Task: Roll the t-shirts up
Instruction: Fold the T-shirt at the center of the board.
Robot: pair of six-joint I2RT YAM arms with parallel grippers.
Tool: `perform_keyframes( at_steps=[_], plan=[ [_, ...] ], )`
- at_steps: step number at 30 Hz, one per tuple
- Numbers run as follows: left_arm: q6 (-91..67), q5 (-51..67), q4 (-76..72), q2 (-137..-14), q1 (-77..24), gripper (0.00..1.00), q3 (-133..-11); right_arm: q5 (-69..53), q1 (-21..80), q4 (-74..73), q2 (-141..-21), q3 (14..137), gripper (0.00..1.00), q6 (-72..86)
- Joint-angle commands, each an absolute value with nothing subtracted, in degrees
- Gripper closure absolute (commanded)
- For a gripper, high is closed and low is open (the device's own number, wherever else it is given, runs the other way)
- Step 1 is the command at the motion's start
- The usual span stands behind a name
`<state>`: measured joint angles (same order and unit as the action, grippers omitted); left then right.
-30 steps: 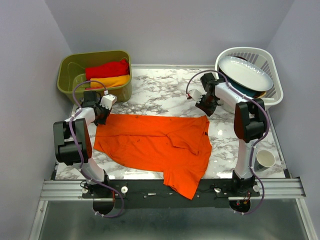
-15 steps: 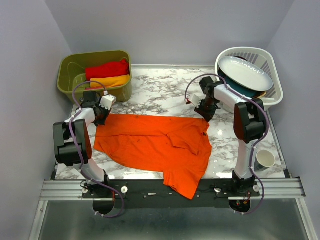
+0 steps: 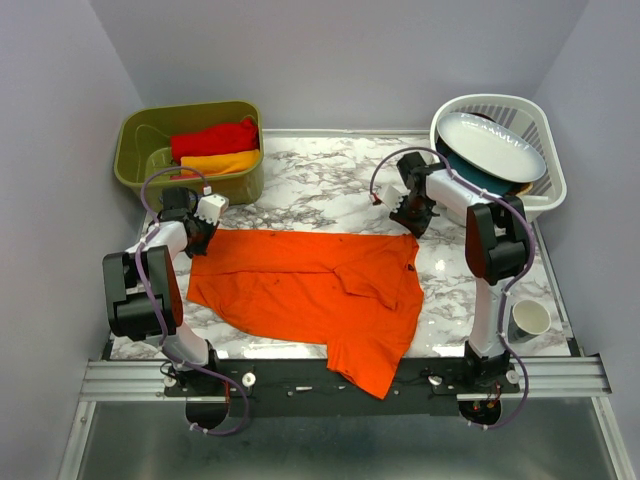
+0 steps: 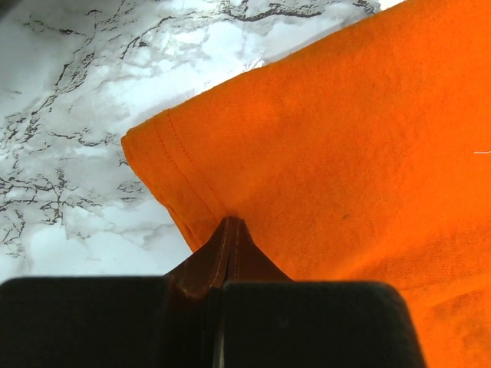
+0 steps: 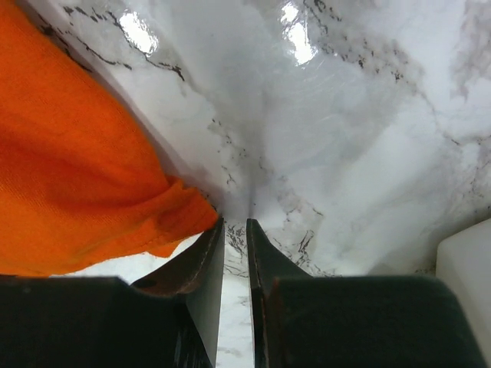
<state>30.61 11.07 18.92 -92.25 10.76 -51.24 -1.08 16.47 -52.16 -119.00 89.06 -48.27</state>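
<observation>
The bright orange t-shirt (image 3: 320, 285) lies spread flat on the marble table, one sleeve hanging over the near edge. My left gripper (image 3: 197, 236) is at its far left corner. In the left wrist view the jaws are pressed together at the hem of the shirt (image 4: 322, 153), with the cloth meeting the tips of the left gripper (image 4: 230, 221). My right gripper (image 3: 407, 207) is just beyond the shirt's far right corner (image 5: 84, 192). In the right wrist view the right gripper (image 5: 235, 222) has a narrow gap with only marble in it. A red t-shirt (image 3: 213, 137) and a yellow-orange one (image 3: 222, 162) lie in the bin.
An olive-green bin (image 3: 135, 165) stands at the back left. A white laundry basket (image 3: 548, 190) at the back right holds a white plate (image 3: 490, 145) over a teal item. A paper cup (image 3: 529, 319) stands at the right near edge.
My left gripper has shifted slightly toward the near side, with the shirt's far left corner looking unchanged. My right gripper has hardly moved and is off the shirt's corner.
</observation>
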Motion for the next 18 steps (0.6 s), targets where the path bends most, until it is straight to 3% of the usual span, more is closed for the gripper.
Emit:
perform_keyframes(
  at_steps=[1,6,18],
  plan=[
    [30.6,10.9,19.9,-90.6,11.1,1.0,-52.0,-2.5,16.9,-50.5,-117.6,90.4,0.74,-46.2],
    [30.2,11.3,19.6,-90.4,11.1,1.0,-51.9,-9.4,16.9,-54.5,-115.0,89.5,0.74,-47.5],
    [30.1,11.1,19.4,-89.4,11.1,1.0,-51.2,-4.3,17.0,-54.1,-117.6,86.4,0.74,-47.4]
  ],
)
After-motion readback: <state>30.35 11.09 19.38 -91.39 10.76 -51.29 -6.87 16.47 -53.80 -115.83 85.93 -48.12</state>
